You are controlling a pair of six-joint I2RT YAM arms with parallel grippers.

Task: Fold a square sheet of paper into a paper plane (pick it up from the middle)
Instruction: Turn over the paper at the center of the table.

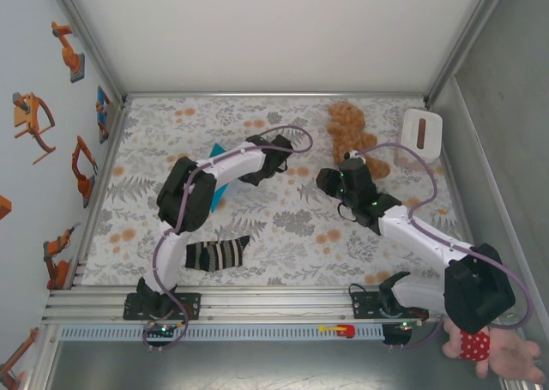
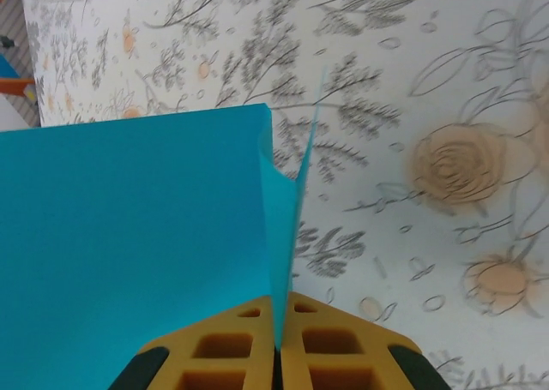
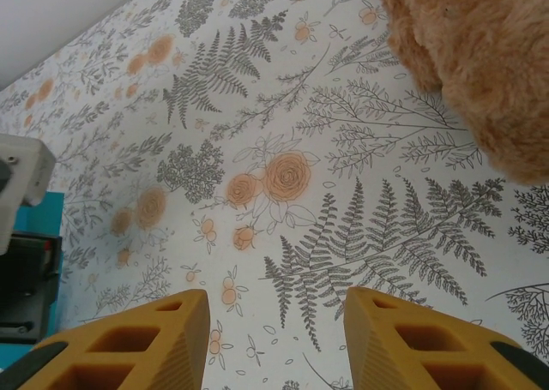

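blue paper (image 2: 129, 236) between left hand (image 2: 278, 352) fingers (image 2: 225, 349)

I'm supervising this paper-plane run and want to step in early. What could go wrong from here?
1. The left end effector is shut on just a thin upright ridge of the square sheet of paper; the sheet may slip out or crease off-centre.
2. The right end effector hangs open close to the teddy bear; reaching across to help, it might nudge the bear.
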